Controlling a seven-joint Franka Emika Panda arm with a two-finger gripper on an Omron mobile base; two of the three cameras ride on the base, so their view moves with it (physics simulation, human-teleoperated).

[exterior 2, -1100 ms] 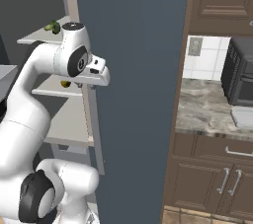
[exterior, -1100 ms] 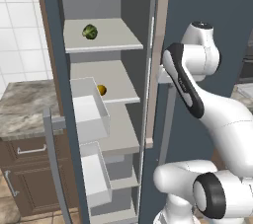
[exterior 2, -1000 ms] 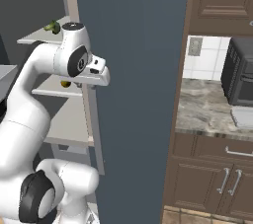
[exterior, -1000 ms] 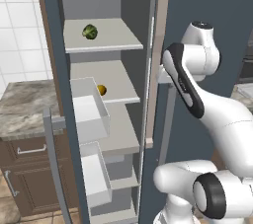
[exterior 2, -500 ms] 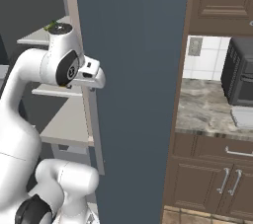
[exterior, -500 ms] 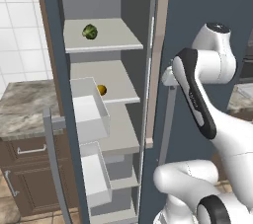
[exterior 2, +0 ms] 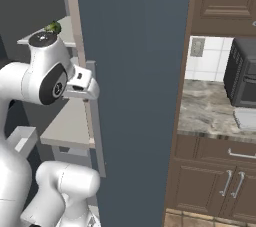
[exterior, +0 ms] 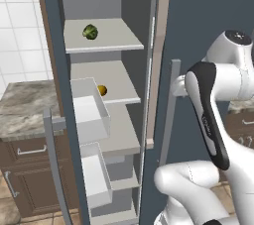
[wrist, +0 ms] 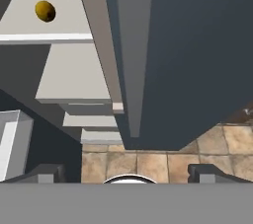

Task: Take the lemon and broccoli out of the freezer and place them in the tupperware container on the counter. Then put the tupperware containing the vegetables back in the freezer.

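hand view: fingers (wrist: 126,172) apart; lemon (wrist: 45,11) shelved

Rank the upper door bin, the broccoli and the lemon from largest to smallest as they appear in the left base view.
1. upper door bin, clearly largest, though nearest the camera.
2. broccoli, slightly bigger.
3. lemon, partly hidden behind the bin, so that order is unsure.

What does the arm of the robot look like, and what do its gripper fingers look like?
The arm is made of smooth, rounded white segments, with dark grey or black parts at the joints; one joint shows as a dark round cap. No loose cables or readable markings can be seen. The gripper has two small, dark grey, blocky fingertips.
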